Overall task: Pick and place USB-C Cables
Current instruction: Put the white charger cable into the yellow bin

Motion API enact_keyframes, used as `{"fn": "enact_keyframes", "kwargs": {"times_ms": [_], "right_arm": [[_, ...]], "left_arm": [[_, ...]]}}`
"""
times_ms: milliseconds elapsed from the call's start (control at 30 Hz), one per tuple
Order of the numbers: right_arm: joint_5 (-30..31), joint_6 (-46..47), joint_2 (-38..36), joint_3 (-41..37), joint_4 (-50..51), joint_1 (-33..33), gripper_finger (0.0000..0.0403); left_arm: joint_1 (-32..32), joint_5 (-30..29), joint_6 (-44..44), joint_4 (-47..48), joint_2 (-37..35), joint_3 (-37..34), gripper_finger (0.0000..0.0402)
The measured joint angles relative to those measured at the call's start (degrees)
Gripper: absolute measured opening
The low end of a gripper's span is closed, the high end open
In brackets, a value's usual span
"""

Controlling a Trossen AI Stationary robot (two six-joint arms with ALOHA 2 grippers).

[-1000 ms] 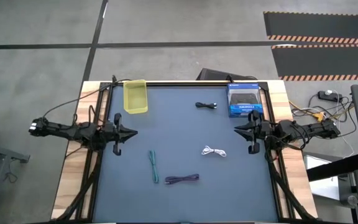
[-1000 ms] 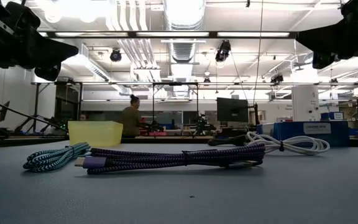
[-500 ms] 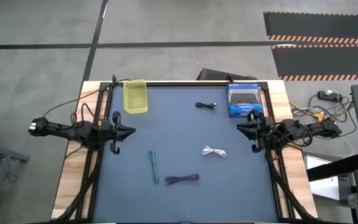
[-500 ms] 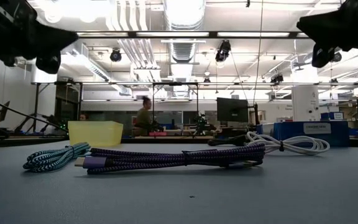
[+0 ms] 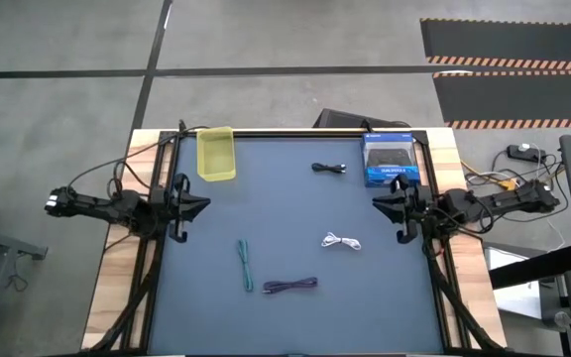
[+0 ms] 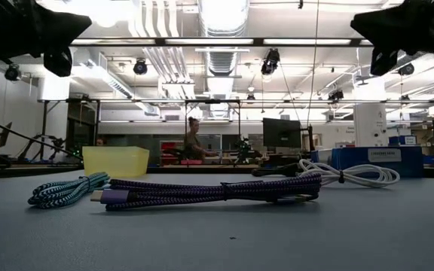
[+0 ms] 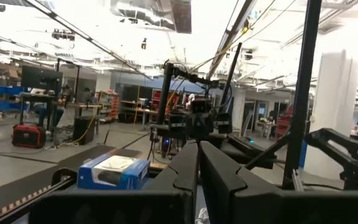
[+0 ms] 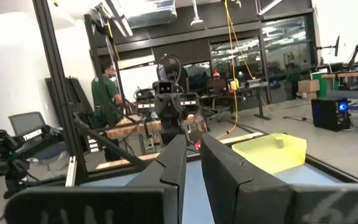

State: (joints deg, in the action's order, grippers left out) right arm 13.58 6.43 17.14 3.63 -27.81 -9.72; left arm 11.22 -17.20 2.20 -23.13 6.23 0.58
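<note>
Four small bundled cables lie flat on the dark mat: black (image 5: 329, 168) near the far edge, white (image 5: 341, 241) right of centre, green (image 5: 246, 265) and purple (image 5: 290, 286) toward the near edge. The low view shows the green (image 6: 66, 188), purple (image 6: 209, 192) and white (image 6: 353, 175) ones. The yellow bin (image 5: 216, 154) stands at the far left corner. My left gripper (image 5: 204, 205) hovers at the mat's left side, shut, away from every cable. My right gripper (image 5: 377, 206) hovers at the right side, its fingers (image 8: 173, 155) a narrow gap apart, holding nothing.
A blue box (image 5: 392, 159) sits at the far right corner of the mat, close behind my right gripper. The black frame rails (image 5: 295, 133) border the mat. Bare mat (image 5: 285, 208) stretches between the two grippers. A person stands in the room far behind the table.
My left gripper has drawn back a little toward the table's left edge and risen slightly. My right gripper has also risen a little in the low view. The cables have stayed put. The person in the background has walked to the right.
</note>
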Motion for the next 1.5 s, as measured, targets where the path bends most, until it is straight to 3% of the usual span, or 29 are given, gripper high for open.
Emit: {"fn": "enact_keyframes", "kwargs": {"times_ms": [200,333,567,767,967,1233,1500], "right_arm": [[0.0,-0.43,6.75,4.96,1.68,0.0,0.0038],[0.0,-0.43,10.71,7.84,3.97,0.0,0.0038],[-0.31,-0.87,17.65,12.6,6.84,-0.02,0.0038],[-2.15,2.25,23.1,20.18,23.21,-0.11,0.0038],[-2.41,2.54,30.37,27.6,31.68,-0.15,0.0038],[-8.82,3.82,38.96,37.15,49.04,-0.15,0.0038],[-9.11,4.13,44.19,40.25,58.68,-0.15,0.0038]], "left_arm": [[0.0,-0.21,1.65,-0.7,0.92,-0.06,0.0001],[0.0,-0.21,6.19,-4.56,2.71,-0.14,0.0001],[0.0,-0.79,6.11,-11.13,7.04,-0.22,0.0001],[0.0,-1.28,7.99,-18.02,11.25,-0.24,0.0001],[0.0,-1.33,8.02,-26.04,16.32,-0.28,0.0001],[0.0,-1.37,8.07,-29.04,21.1,-0.28,0.0001],[0.0,-1.75,8.02,-30.71,23.2,0.07,0.0001]]}}
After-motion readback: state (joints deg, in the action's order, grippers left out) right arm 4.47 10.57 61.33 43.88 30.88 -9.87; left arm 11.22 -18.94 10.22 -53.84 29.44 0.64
